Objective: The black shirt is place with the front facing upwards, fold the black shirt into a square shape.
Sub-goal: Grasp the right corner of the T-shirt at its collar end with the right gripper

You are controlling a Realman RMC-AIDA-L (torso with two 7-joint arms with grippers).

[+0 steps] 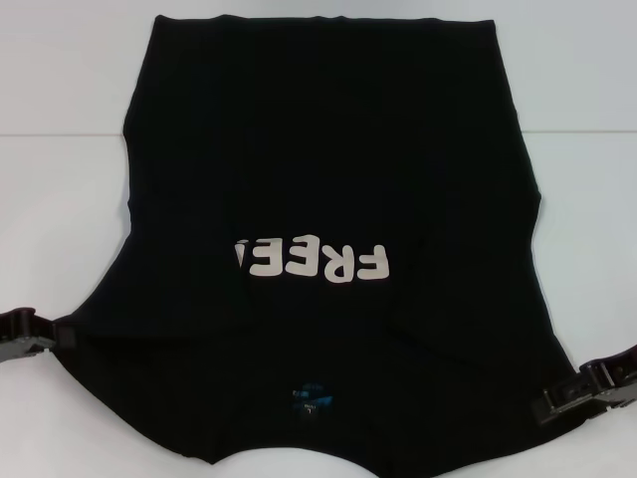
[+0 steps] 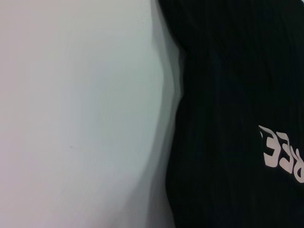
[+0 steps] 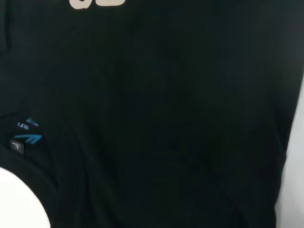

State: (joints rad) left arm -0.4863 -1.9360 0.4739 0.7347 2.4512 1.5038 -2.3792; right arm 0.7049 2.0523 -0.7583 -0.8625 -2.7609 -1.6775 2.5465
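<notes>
The left gripper (image 1: 45, 342) sat low at the table's (image 1: 60, 149) left edge, its dark body reaching in level from the side, its tip right at the shirt's near-left corner. Whether its jaws were parted or pinching the cloth could not be told, since black fabric and black fingers ran together there.

The black shirt (image 1: 328, 169) lay spread across the middle of the white table, front up, collar end toward the robot and hem at the far side. Both sleeves appeared folded in, leaving a broad panel that widened toward the near edge. Off-white block lettering (image 1: 314, 261) ran across the chest, upside down from the head view; "FREE" could be read, with a fold cutting off the character after it. Nearer the robot, a small blue neck label (image 1: 309, 400) showed just inside the collar, its print too small to read. The right wrist view caught the same label (image 3: 27, 137) as a blue swoosh with tiny marks above it.

The right gripper (image 1: 569, 396) reached in low from the right, angled slightly upward along its arm, tip at the shirt's near-right corner. Its jaw state could not be made out either.
</notes>
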